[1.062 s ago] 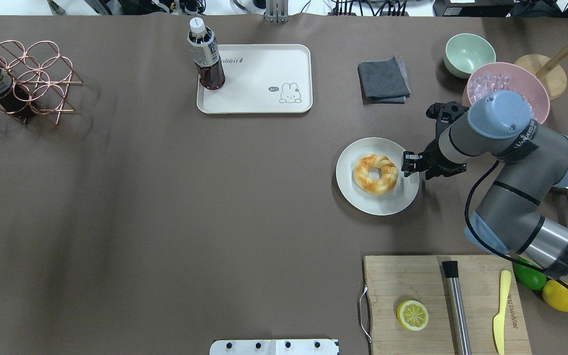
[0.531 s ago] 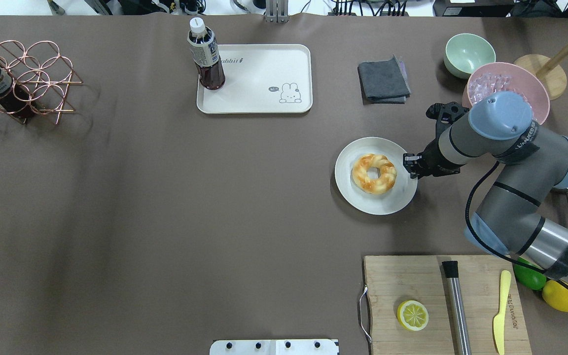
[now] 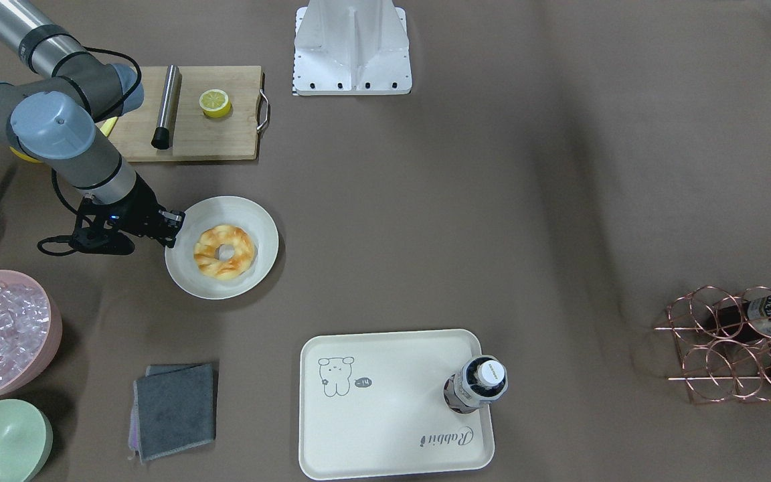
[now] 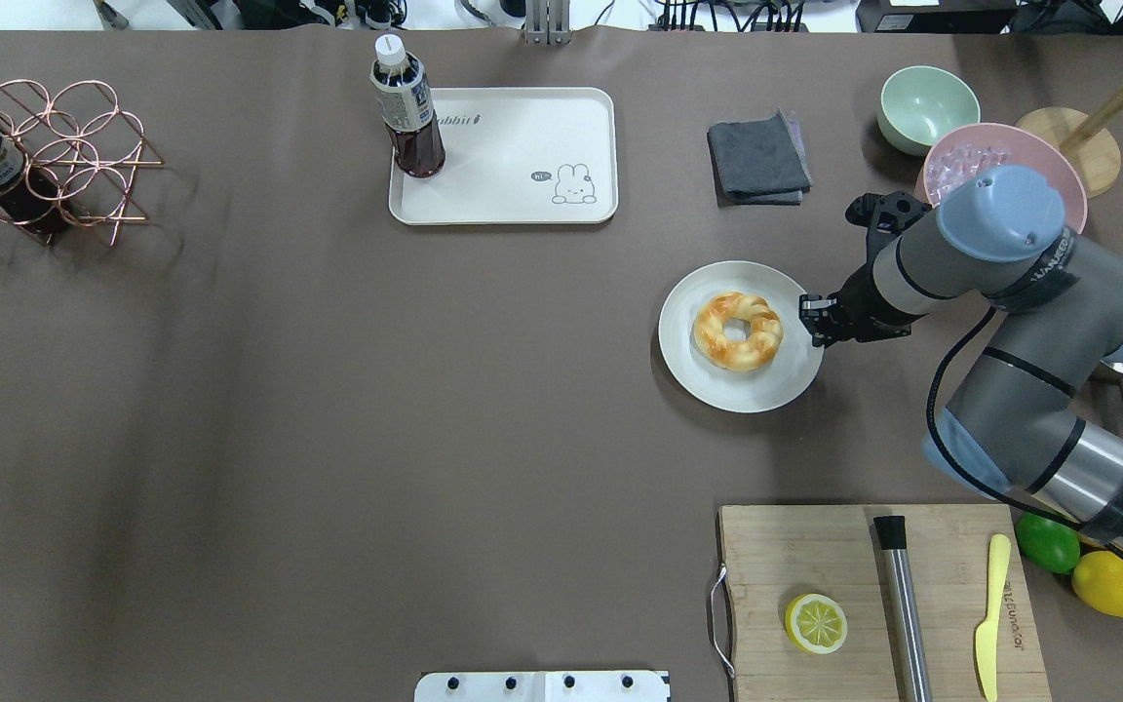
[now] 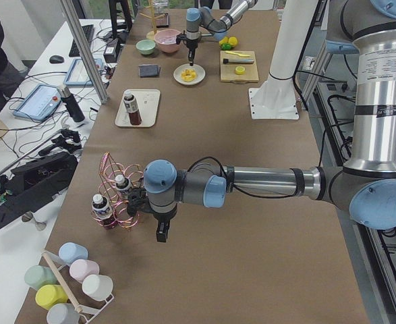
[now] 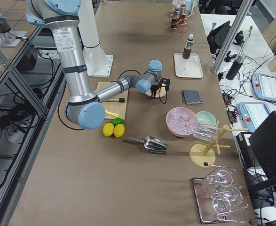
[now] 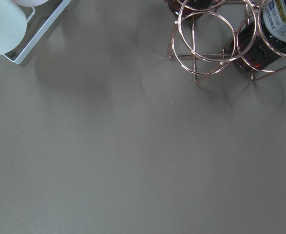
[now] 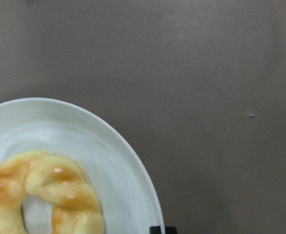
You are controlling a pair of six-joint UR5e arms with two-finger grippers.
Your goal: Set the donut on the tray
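The donut (image 4: 738,331), a twisted golden-orange ring, lies on a round off-white plate (image 4: 717,385) at the table's right middle; it also shows in the front view (image 3: 224,252) and the right wrist view (image 8: 45,195). My right gripper (image 4: 812,322) is shut on the plate's right rim, beside the donut and not touching it. The cream tray (image 4: 513,146) with the rabbit drawing lies at the far centre, apart from the plate, with a dark bottle (image 4: 407,112) standing on its left end. My left gripper (image 5: 160,235) hangs beside the copper wire rack; I cannot tell whether it is open or shut.
A grey cloth (image 4: 758,158) lies to the right of the tray, beyond the plate. A pink bowl of ice (image 4: 971,156) and a green bowl (image 4: 927,105) stand behind my right arm. The cutting board (image 4: 815,556) with a halved lemon (image 4: 816,623) is at the near right. The wire rack (image 4: 55,161) is at the far left.
The plate with the donut has shifted a little away from the robot and leftward, together with my right gripper at its rim. The right arm's elbow moved away from the robot and slightly rightward.
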